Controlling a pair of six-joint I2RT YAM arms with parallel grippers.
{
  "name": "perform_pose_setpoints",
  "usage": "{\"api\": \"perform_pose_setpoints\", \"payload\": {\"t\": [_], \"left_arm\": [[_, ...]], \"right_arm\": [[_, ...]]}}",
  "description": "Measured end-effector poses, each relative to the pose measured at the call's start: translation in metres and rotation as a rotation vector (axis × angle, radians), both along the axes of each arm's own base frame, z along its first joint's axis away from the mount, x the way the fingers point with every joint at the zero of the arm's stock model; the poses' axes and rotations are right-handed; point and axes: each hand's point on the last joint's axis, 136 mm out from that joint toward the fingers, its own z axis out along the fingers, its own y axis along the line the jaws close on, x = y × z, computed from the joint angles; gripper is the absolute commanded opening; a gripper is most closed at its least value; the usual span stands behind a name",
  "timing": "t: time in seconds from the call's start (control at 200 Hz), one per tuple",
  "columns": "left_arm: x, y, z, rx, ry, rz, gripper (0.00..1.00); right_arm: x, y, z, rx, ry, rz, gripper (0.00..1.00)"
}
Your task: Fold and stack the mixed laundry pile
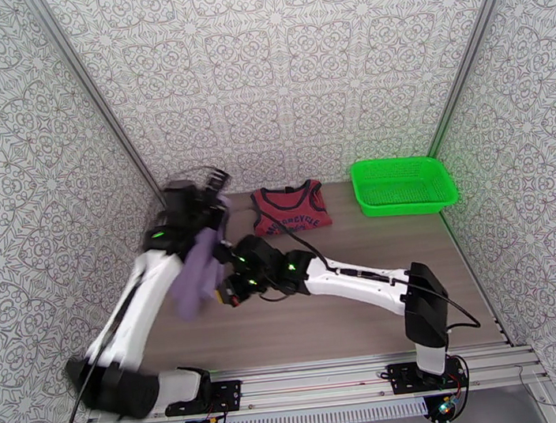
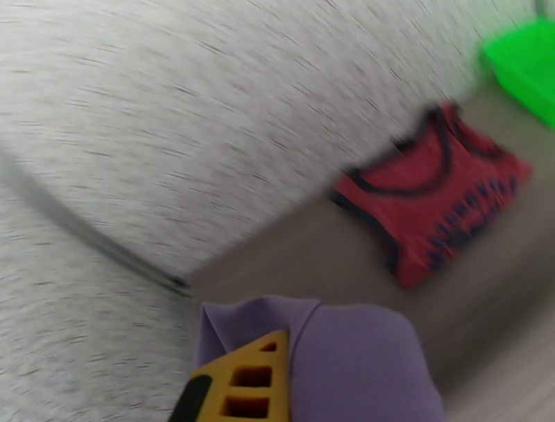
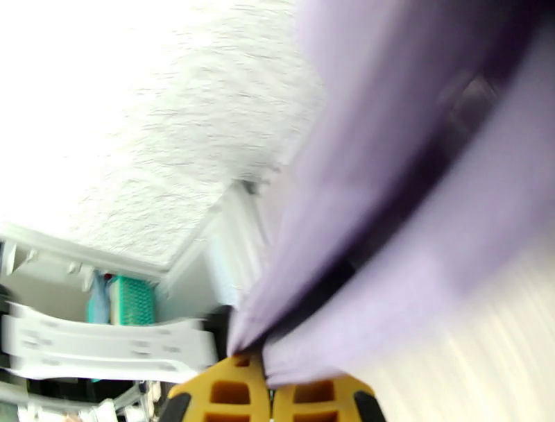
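Observation:
The lavender-purple garment (image 1: 197, 274) hangs in the air over the left side of the table, held by both arms. My left gripper (image 1: 215, 232) is shut on its upper edge; in the left wrist view the cloth (image 2: 361, 368) drapes over a yellow finger (image 2: 243, 380). My right gripper (image 1: 228, 283) is shut on the garment lower down, and in the right wrist view its yellow fingers (image 3: 229, 392) pinch the purple fabric (image 3: 388, 208). The dark red tank top (image 1: 290, 209) lies folded flat at the back of the table, apart from both grippers, and shows again as a red tank top (image 2: 430, 201).
A bright green mesh basket (image 1: 402, 185) stands at the back right, next to the tank top. Patterned walls (image 1: 278, 65) close in the table on three sides. Bare wooden tabletop (image 1: 352, 312) lies in front of the right arm.

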Motion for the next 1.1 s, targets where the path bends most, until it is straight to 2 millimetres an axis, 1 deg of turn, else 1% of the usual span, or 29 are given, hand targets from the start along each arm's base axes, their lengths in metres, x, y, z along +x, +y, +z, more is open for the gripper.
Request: {"api": "perform_pose_setpoints", "payload": {"t": [0.035,0.045,0.06,0.065,0.105,0.16,0.2,0.235,0.3,0.37,0.5,0.61,0.665,0.735,0.785,0.835,0.915,0.925,0.94,0.945,0.99,0.995,1.005,1.02,1.025,1.035,1.05,1.055,1.1], "left_arm": [[0.007,-0.021,-0.032,0.018,0.062,-0.04,0.0],[0.008,-0.023,-0.036,0.019,0.068,-0.044,0.0],[0.012,-0.036,-0.055,0.029,0.101,-0.068,0.0],[0.012,-0.036,-0.055,0.029,0.101,-0.068,0.0],[0.014,-0.06,-0.088,0.05,0.154,-0.111,0.0],[0.014,-0.087,-0.12,0.069,0.205,-0.16,0.0],[0.011,-0.111,-0.14,0.085,0.237,-0.203,0.0],[0.01,-0.128,-0.149,0.092,0.249,-0.232,0.0],[0.008,-0.161,-0.155,0.096,0.249,-0.29,0.0],[0.008,-0.195,-0.148,0.091,0.225,-0.345,0.0],[0.006,-0.252,-0.127,0.077,0.163,-0.432,0.0],[0.0,-0.277,-0.125,0.076,0.152,-0.467,0.0],[-0.003,-0.279,-0.125,0.079,0.155,-0.467,0.0],[-0.003,-0.276,-0.123,0.078,0.161,-0.45,0.0],[-0.001,-0.27,-0.113,0.071,0.154,-0.431,0.0],[-0.001,-0.262,-0.099,0.067,0.142,-0.415,0.0],[0.002,-0.243,-0.053,0.046,0.078,-0.374,0.0],[0.001,-0.238,-0.04,0.038,0.057,-0.365,0.0],[0.002,-0.234,-0.033,0.035,0.046,-0.356,0.0],[0.001,-0.231,-0.024,0.028,0.031,-0.351,0.0],[-0.001,-0.214,0.014,0.005,-0.03,-0.322,0.0],[-0.001,-0.209,0.023,-0.001,-0.044,-0.315,0.0],[-0.001,-0.208,0.026,-0.002,-0.049,-0.312,0.0],[-0.004,-0.199,0.044,-0.015,-0.078,-0.298,0.0],[-0.004,-0.199,0.044,-0.015,-0.078,-0.298,0.0],[-0.006,-0.19,0.06,-0.027,-0.104,-0.286,0.0],[-0.006,-0.188,0.064,-0.03,-0.112,-0.283,0.0],[-0.008,-0.181,0.076,-0.04,-0.131,-0.273,0.0],[-0.015,-0.156,0.117,-0.073,-0.201,-0.237,0.0]], "right_arm": [[0.007,-0.016,-0.021,-0.046,0.018,-0.049,0.0],[0.008,-0.02,-0.025,-0.058,0.022,-0.061,0.0],[0.011,-0.028,-0.034,-0.083,0.03,-0.085,0.0],[0.011,-0.028,-0.034,-0.083,0.03,-0.085,0.0],[0.014,-0.048,-0.051,-0.137,0.035,-0.132,0.0],[0.014,-0.067,-0.058,-0.187,0.032,-0.175,0.0],[0.012,-0.079,-0.056,-0.201,0.021,-0.197,0.0],[0.01,-0.09,-0.048,-0.199,0.002,-0.225,0.0],[0.009,-0.11,-0.03,-0.183,-0.035,-0.276,0.0],[0.009,-0.136,-0.014,-0.172,-0.074,-0.344,0.0],[0.003,-0.189,-0.009,-0.207,-0.111,-0.462,0.0],[-0.004,-0.232,-0.011,-0.25,-0.123,-0.541,0.0],[-0.006,-0.25,-0.007,-0.258,-0.129,-0.572,0.0],[-0.007,-0.263,0.004,-0.249,-0.145,-0.589,0.0],[-0.007,-0.267,0.016,-0.249,-0.161,-0.582,0.0],[-0.006,-0.263,0.032,-0.24,-0.176,-0.553,0.0],[-0.005,-0.239,0.061,-0.193,-0.192,-0.47,0.0],[-0.004,-0.234,0.066,-0.181,-0.195,-0.458,0.0],[-0.004,-0.229,0.07,-0.172,-0.196,-0.438,0.0],[-0.004,-0.226,0.073,-0.167,-0.196,-0.431,0.0],[-0.004,-0.208,0.088,-0.139,-0.206,-0.367,0.0],[-0.004,-0.206,0.09,-0.135,-0.208,-0.361,0.0],[-0.004,-0.202,0.094,-0.127,-0.208,-0.352,0.0],[-0.005,-0.194,0.099,-0.117,-0.213,-0.323,0.0],[-0.005,-0.192,0.101,-0.115,-0.215,-0.317,0.0],[-0.004,-0.188,0.104,-0.108,-0.216,-0.308,0.0],[-0.005,-0.182,0.109,-0.098,-0.221,-0.288,0.0],[-0.005,-0.179,0.112,-0.093,-0.224,-0.275,0.0],[-0.008,-0.159,0.128,-0.06,-0.241,-0.212,0.0]]}}
